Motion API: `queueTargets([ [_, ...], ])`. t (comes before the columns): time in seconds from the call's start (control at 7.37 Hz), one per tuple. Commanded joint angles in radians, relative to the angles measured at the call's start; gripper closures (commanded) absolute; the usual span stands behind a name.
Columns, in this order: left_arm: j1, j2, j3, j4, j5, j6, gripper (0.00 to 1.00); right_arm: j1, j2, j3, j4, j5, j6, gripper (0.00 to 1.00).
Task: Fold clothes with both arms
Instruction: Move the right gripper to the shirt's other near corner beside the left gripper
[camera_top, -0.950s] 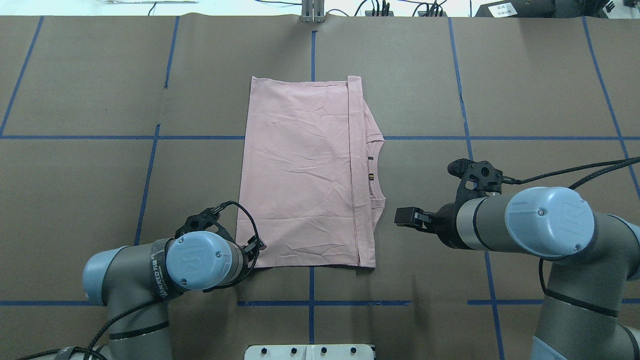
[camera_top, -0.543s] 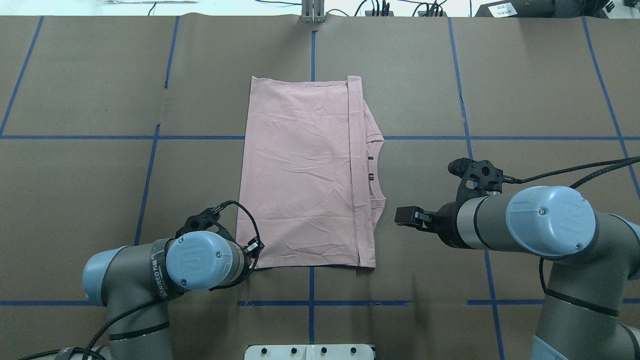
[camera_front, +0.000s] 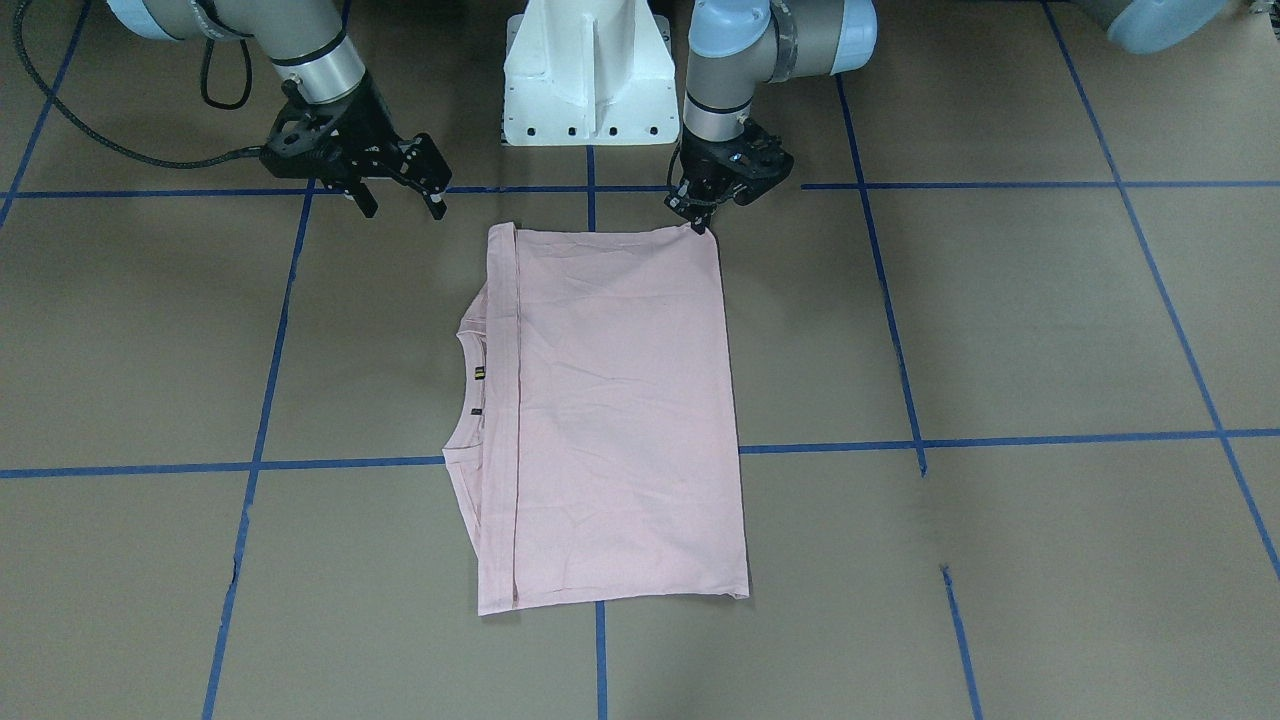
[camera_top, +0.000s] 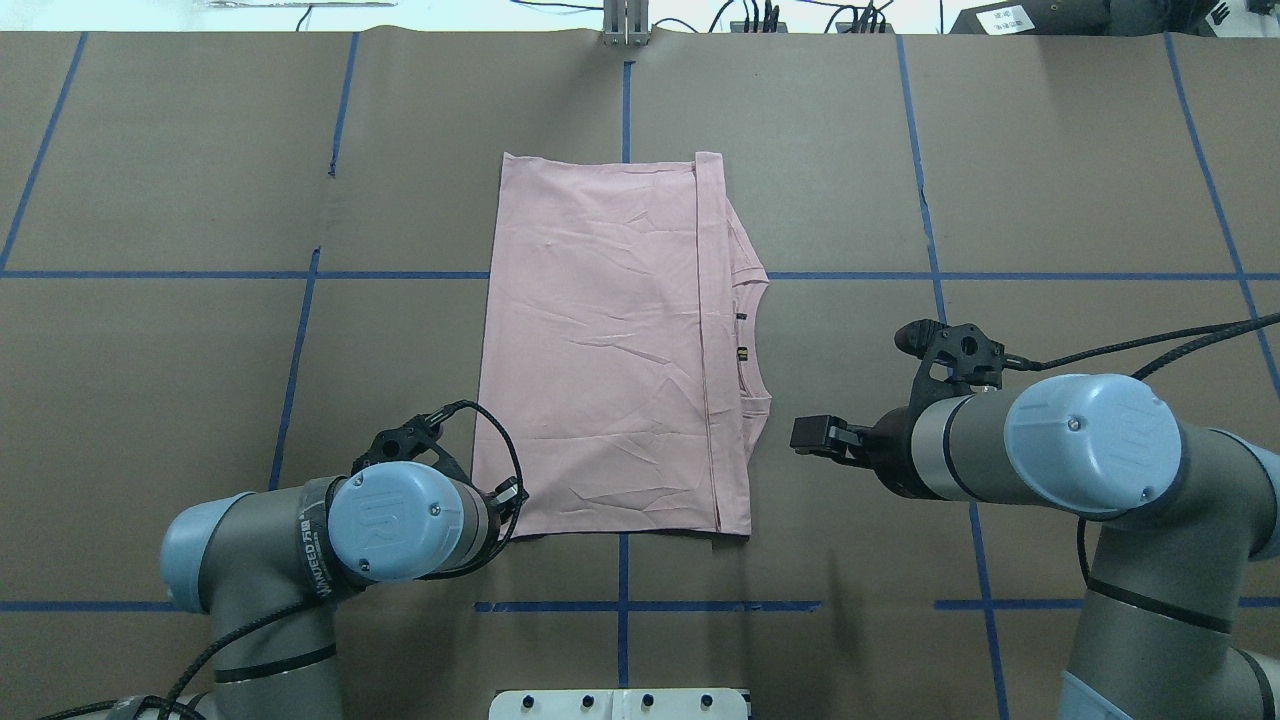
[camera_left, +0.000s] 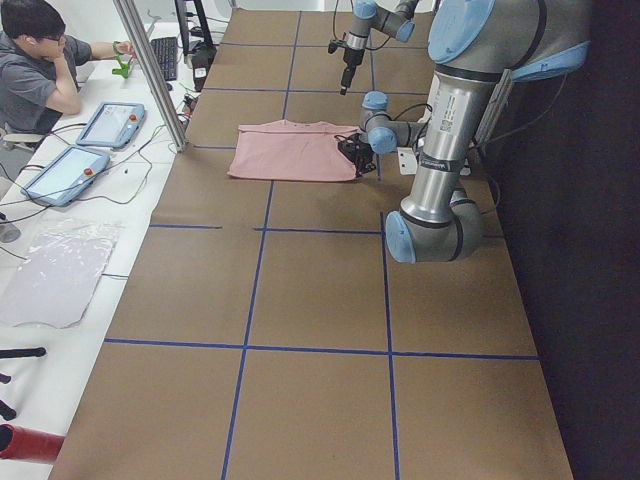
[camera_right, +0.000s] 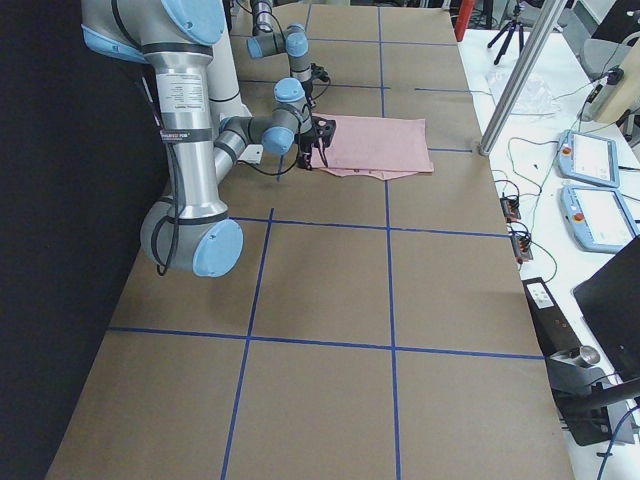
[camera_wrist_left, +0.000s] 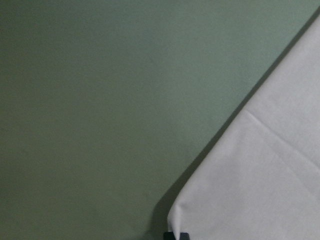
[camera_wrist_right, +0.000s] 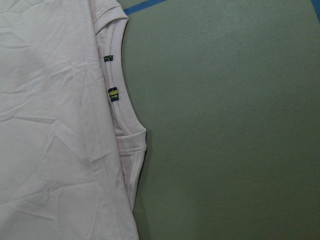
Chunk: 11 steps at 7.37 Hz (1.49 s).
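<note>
1. While the left gripper (camera_front: 700, 212) sits on the near-left corner of the T-shirt (camera_top: 600, 350), the main risk is a shallow pinch. The shirt is doubled over, so the fingertips could catch the top layer only, and a lift would then peel the fold open.
2. Second risk is an uneven lift. The right gripper (camera_front: 400, 203) is clear of the cloth, so if one arm rises alone the shirt would likely drag across the table (camera_top: 150, 400) and skew.
3. Third risk: the collar (camera_wrist_right: 120, 107) pokes out past the folded panel on the right. A grab there may take the collar alone and bunch it.
4. Shirt location: flat at the table's centre, plain side up, long axis running near to far, collar edge to the right.
5. Left arm (camera_top: 300, 540): low, coming in from the near left, wrist bent down, fingertips at table level on the corner. Jaws look almost together. Whether cloth lies between them cannot be told, since the wrist view shows only the corner and a sliver of dark fingertip.
6. Right arm (camera_top: 1000, 440): forearm roughly level and pointing left, gripper raised just off the shirt's right edge toward the near end. Jaws are spread wide and hold nothing.
</note>
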Motion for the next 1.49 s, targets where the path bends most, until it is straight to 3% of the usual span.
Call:
queueTargets([
  [0.0,0.000,0.001,-0.003,-0.001,0.007,0.060,1.00,-0.027,0.019,-0.039,-0.005,-0.002,0.041,0.00],
  [0.27,-0.005,-0.002,-0.003,-0.002,0.007,0.115,1.00,-0.063,0.076,-0.098,-0.016,-0.005,0.129,0.00],
  [0.54,-0.017,0.000,-0.059,0.000,0.003,0.155,1.00,-0.079,0.183,-0.105,-0.199,-0.005,0.140,0.00],
  [0.81,-0.025,0.004,-0.078,0.000,0.001,0.175,1.00,-0.084,0.197,-0.119,-0.206,-0.005,0.152,0.00],
  [1.09,-0.026,0.005,-0.075,0.000,0.003,0.176,1.00,-0.084,0.290,-0.218,-0.201,-0.004,0.210,0.00],
  [1.36,-0.026,0.006,-0.072,0.000,0.004,0.176,1.00,-0.088,0.305,-0.272,-0.197,-0.002,0.243,0.00],
])
